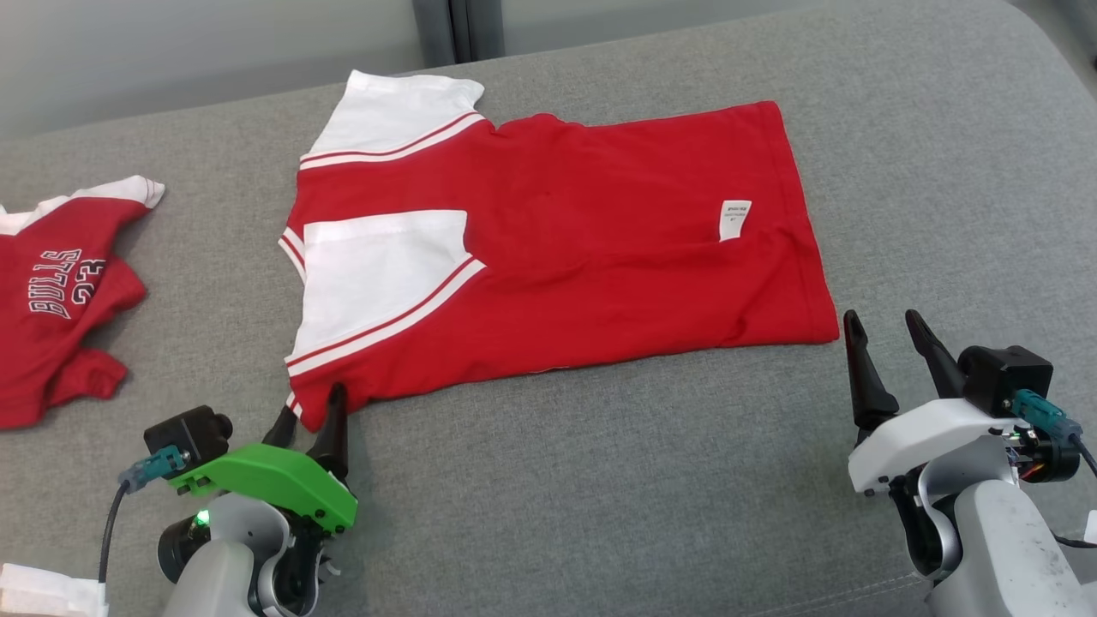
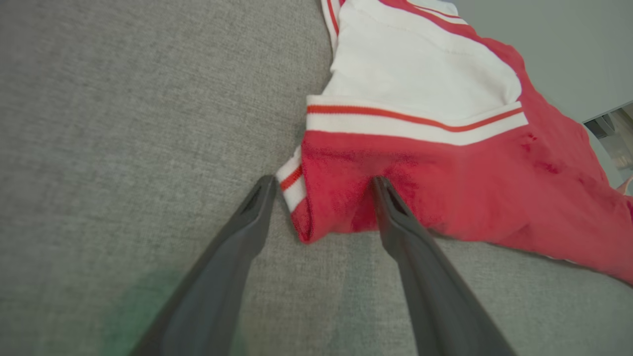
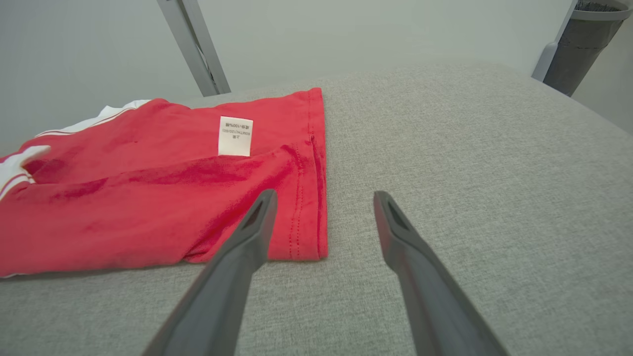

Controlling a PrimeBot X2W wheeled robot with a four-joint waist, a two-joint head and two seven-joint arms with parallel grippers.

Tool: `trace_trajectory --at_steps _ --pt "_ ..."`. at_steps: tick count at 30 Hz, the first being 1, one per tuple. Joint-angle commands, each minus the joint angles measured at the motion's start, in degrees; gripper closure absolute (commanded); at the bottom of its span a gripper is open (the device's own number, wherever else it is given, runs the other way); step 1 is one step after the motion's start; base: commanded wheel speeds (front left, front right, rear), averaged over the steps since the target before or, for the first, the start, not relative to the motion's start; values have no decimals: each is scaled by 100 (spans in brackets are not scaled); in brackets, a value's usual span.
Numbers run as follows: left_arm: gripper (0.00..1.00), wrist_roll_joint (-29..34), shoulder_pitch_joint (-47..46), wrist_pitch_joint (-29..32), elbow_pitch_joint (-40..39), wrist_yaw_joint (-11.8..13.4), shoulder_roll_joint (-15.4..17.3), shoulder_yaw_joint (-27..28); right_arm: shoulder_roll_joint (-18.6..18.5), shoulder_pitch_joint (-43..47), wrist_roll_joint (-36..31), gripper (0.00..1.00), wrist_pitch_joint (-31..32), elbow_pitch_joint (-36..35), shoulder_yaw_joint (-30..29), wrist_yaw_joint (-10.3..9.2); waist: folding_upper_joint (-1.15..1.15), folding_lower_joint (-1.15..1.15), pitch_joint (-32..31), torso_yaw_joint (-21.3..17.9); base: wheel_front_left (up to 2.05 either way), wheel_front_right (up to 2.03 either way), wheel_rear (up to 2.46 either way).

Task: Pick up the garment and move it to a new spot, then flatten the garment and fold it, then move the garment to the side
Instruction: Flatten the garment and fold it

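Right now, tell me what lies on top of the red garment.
A white sleeve is folded onto the red garment, and a small white label lies near its hem. Whatever the sleeve covers is hidden.

Offers open passage over the bare grey cushion (image 1: 600,497) along the near edge, between the left gripper (image 1: 310,407) and the right gripper (image 1: 881,319), and over the wide strip to the right of the red garment (image 1: 600,248). Blocks the middle with that garment spread flat, its near-left corner lying between the left gripper's parted fingers. Narrows the left side with a second red garment (image 1: 51,300), leaving a bare lane between the two.
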Motion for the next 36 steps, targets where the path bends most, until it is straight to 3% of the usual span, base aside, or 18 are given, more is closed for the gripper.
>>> trace_trajectory --at_steps 1,3,4,5,6,7,9,16,24,25,26,28,29,36 --pt "0 -59 -101 46 96 33 25 8 -17 -29 -16 0 10 -13 16 -2 0 0 86 -70 0 0 0" --pt "0 -91 -145 77 189 13 18 11 -17 -44 -5 0 25 -6 38 -2 0 0 118 -85 0 0 0" --pt "5 -106 -160 92 228 13 12 9 -17 -47 -1 0 40 5 48 -2 0 0 127 -87 0 0 0" --pt "22 -106 -189 110 270 4 8 -14 -17 -52 0 0 55 19 60 -2 0 0 136 -89 0 0 0" --pt "51 -102 -206 105 298 -10 2 -37 -17 -59 3 0 54 32 65 -2 0 0 142 -87 0 0 0" --pt "72 -106 -220 101 324 -32 -8 -63 -17 -69 13 0 78 56 72 -2 0 0 145 -83 0 0 0" --pt "100 -66 -239 47 319 -70 -21 -118 -17 -97 21 0 127 114 92 -2 0 0 147 -67 0 0 0" --pt "100 56 -321 -303 45 -104 48 -130 -17 -369 66 0 201 529 74 -2 0 0 141 48 0 0 0" --pt "100 161 -303 -401 -421 -108 69 -261 -18 -932 -10 0 422 1750 43 -2 0 0 152 289 0 0 0" --pt "100 165 -286 -406 -472 -107 68 -270 -17 -979 44 7 447 1847 72 -2 0 0 149 302 0 0 0" --pt "100 169 -262 -415 -523 -109 70 -279 -18 -1026 114 54 447 1963 101 -2 0 0 141 315 0 0 0" --pt "100 179 -216 -429 -609 -107 90 -291 -14 -1096 237 78 384 2105 171 -2 0 0 121 327 0 0 0" --pt "100 184 -188 -441 -667 -105 106 -291 -15 -1141 296 98 347 2160 190 -2 0 0 104 325 0 0 0" --pt "100 227 -30 -488 -1089 -67 219 -285 -23 -1397 428 100 198 2192 53 -2 0 0 -95 271 0 0 0"
